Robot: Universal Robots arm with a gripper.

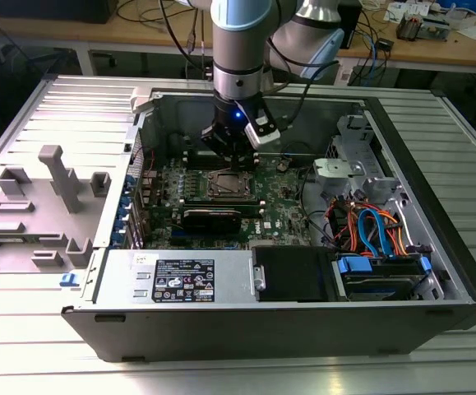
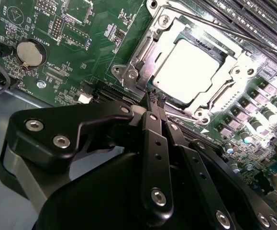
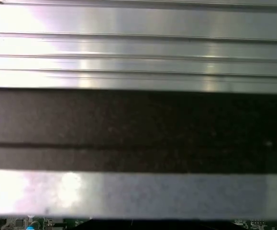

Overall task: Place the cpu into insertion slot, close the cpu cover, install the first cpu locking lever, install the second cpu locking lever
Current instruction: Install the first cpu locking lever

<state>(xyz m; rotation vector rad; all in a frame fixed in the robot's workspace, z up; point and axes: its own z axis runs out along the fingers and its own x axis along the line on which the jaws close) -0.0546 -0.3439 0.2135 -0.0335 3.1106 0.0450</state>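
Note:
In the second wrist view the cpu lies flat in the insertion slot, its silver top bright under the light. The cpu cover, a silvery frame, lies down around it. A thin locking lever rod runs along the socket's far side. My gripper is shut, with its black fingertips together at the socket's near edge and nothing visible between them. In the exterior view the gripper hangs just above the insertion slot inside the open computer case.
Long memory slots flank the socket, and a coin battery sits on the green board. A black expansion card, the power supply and a drive bay with orange and blue cables surround the board. Grey plastic fixtures stand on the table.

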